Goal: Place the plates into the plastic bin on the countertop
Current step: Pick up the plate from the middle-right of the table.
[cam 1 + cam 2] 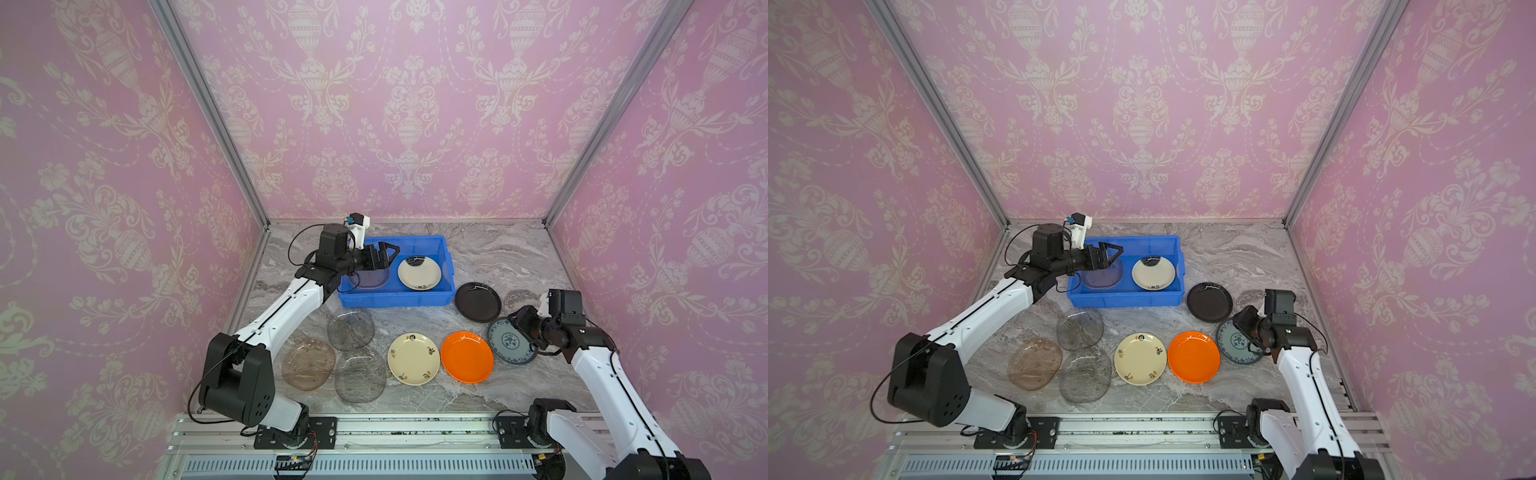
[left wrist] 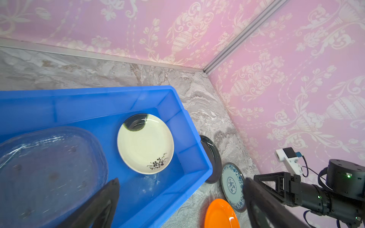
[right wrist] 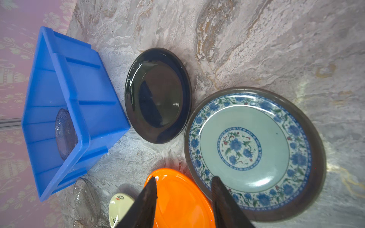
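Now your left gripper point(image 2: 180, 179) hangs open over the clear plate point(image 2: 49, 167) in the bin point(image 2: 79, 104); your right gripper point(image 3: 183, 178) hovers open above the patterned plate point(image 3: 245, 148).

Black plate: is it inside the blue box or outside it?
Outside. The black plate lies flat on the countertop beside the blue bin; only a cream plate and a clear plate sit inside.

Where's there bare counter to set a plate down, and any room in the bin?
Bare countertop lies behind and right of the blue bin, up to the walls. A clear plate and cream plate abreast nearly fill the bin. In front, amber plate to black plate, it is crowded.
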